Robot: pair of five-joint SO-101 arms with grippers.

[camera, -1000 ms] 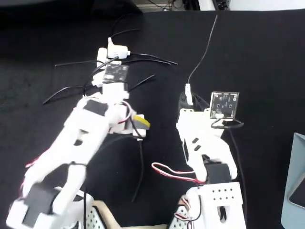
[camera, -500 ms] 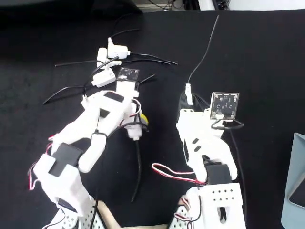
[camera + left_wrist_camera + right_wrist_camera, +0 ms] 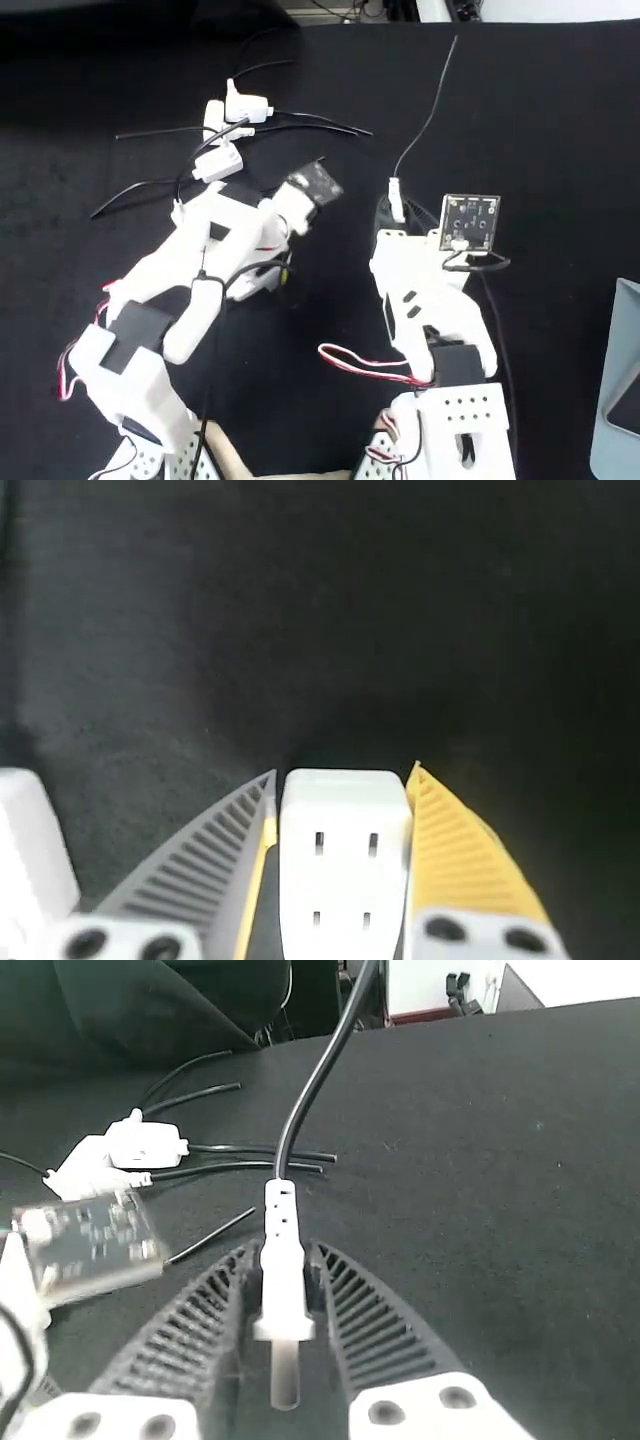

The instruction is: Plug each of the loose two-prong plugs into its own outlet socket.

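A black cloth table point(image 3: 560, 130) lies under my two white arms, with other white connectors point(image 3: 238, 104) and loose black cords clustered toward eleven o'clock in the high view. My left gripper point(image 3: 343, 775) is clamped on a white outlet socket point(image 3: 343, 860), slots showing. My right gripper point(image 3: 281, 1252), at three o'clock from it, pinches a white two-prong plug point(image 3: 282, 1290) by its body. I judge this the line-up step: next I must aim the prongs squarely at those slots.
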